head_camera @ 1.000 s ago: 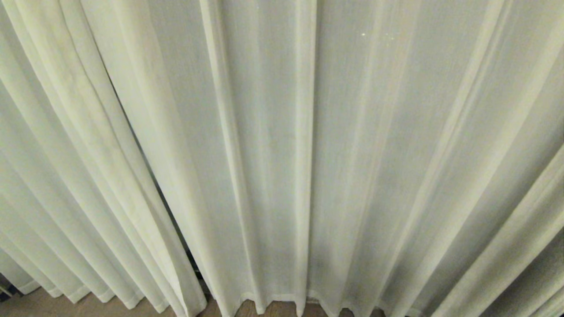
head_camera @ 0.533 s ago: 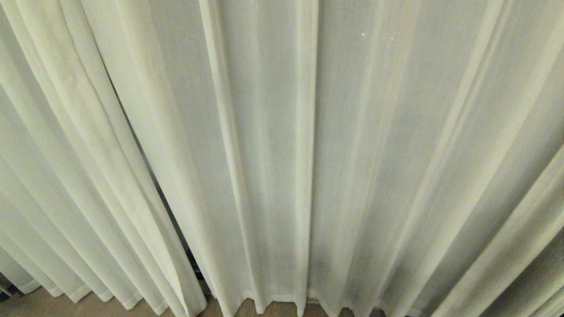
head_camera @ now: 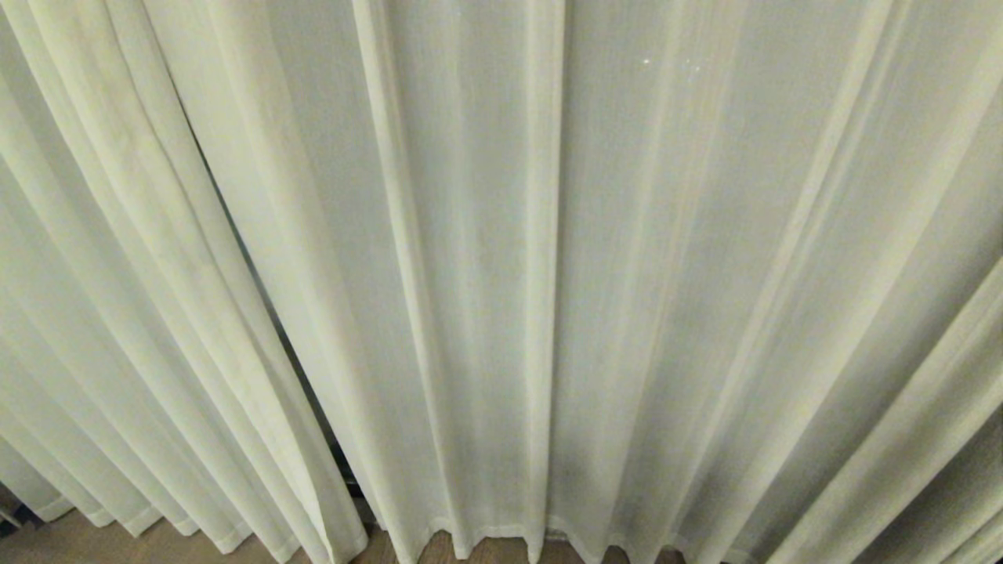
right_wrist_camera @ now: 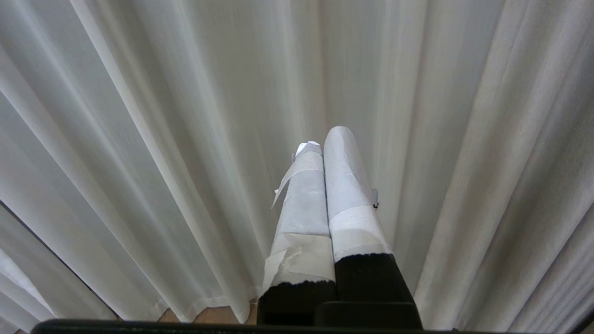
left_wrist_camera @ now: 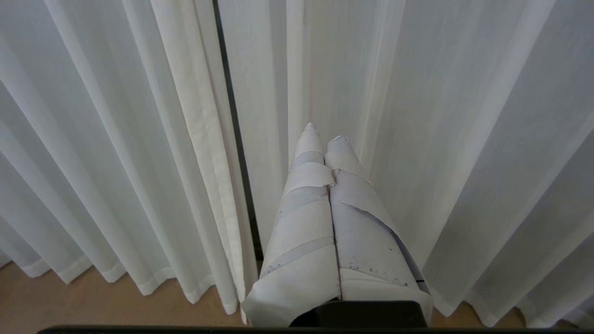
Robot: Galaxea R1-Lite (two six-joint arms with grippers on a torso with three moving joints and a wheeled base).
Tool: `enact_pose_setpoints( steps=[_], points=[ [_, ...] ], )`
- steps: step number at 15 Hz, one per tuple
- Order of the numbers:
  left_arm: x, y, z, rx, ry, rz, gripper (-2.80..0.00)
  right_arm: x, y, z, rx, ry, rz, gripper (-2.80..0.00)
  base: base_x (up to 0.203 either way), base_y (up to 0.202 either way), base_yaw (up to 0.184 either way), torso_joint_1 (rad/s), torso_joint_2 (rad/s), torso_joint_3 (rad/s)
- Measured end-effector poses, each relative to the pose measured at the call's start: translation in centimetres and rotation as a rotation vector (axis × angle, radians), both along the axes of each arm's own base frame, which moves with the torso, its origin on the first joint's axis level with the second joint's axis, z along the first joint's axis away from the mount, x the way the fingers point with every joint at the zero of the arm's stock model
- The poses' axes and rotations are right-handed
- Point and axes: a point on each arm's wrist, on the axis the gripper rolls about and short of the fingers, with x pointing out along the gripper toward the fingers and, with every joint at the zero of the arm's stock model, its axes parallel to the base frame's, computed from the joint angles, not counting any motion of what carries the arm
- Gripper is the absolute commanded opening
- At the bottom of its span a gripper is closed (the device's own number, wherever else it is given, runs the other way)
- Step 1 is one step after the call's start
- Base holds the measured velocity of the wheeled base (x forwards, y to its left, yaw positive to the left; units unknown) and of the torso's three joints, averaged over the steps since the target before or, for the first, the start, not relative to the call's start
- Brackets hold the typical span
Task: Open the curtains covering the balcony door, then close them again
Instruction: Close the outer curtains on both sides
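Scene: As we face the drawn curtains (head_camera: 501, 274), cream pleats fill the head view down to the wooden floor (head_camera: 70, 544), and neither arm shows there.
Door: The balcony door is hidden behind the fabric; only a dark slit (head_camera: 313, 415) between two panels on our left hints at it.
Left hand: Our left hand (left_wrist_camera: 323, 131) points at the cloth just beside that dark gap (left_wrist_camera: 232, 120), its tape-wrapped fingers pressed together and gripping nothing.
Right hand: Our right hand (right_wrist_camera: 325, 137) faces unbroken pleats further right, fingers likewise closed tight and empty.
Stage: We judge the opening step not yet begun, since no panel is pushed aside or held.
Risk, grip: With both hands clamped closed, a reach for the panel edge (left_wrist_camera: 204, 139) would likely just push the cloth, and thin fabric could slide off the smooth tape.
Risk, fold: We could catch only a fold of the sheer layer and leave the rest across the glass.
Risk, snag: Dragging low on the panel may bunch the hem (head_camera: 486, 533) or strain the rail, which we cannot see.
Risk, contact: Pushing through the slit blind could strike the glass behind.
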Motion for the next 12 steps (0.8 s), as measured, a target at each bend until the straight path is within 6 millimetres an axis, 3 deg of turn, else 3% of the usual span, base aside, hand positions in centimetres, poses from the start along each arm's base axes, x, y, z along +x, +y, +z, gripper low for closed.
enact_pose_setpoints(
  steps=[12],
  points=[
    [0.01,0.0,-0.02,-0.001,-0.001,-0.001,-2.8,0.0,0.0,0.0,0.0,0.0,0.0,-2.8,0.0,0.0,0.0,0.0,0.0,0.0]
  ],
)
